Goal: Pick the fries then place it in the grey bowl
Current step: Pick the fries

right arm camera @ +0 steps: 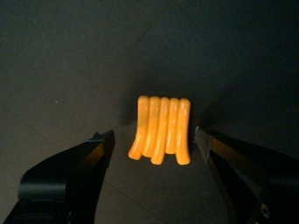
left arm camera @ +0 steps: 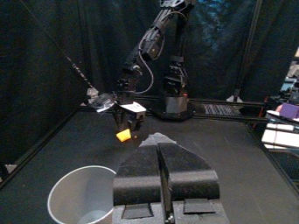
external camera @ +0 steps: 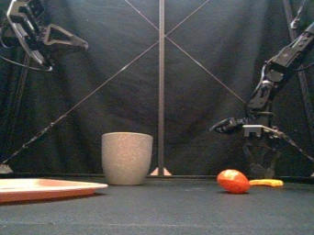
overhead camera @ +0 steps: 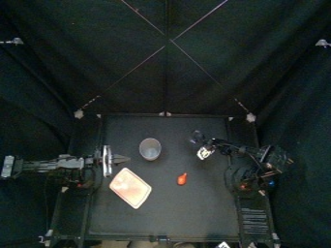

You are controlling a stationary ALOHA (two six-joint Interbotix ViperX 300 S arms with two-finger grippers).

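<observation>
Right wrist view looks straight down on the fries (right arm camera: 163, 129), a bunch of orange-yellow sticks lying flat on the black surface (overhead camera: 195, 208). The right tool (right arm camera: 152, 140) has its jaws spread wide, one on each side of the bunch, and grips nothing. From the front, this tool hangs point-down just over the fries, which lie at the right side of the surface; I cannot tell whether the jaw tips touch the surface.

A round red toy food (external camera: 233, 181) shows just to the left of the fries in the front view. From the top it lies nearer the front edge than the right tool.

The grey bowl (external camera: 127, 158) stands upright, mouth open, well apart from the fries, left of them and about midway across the surface. In the front view a flat pink tray (external camera: 43, 188) lies at the far left; from the top it sits in front of the bowl and a little to its left.

The left arm is at the left side, raised high. Its tool (left arm camera: 163, 153) has the jaws pressed together with nothing between them, and the bowl's rim shows to the left of them in the left wrist view
</observation>
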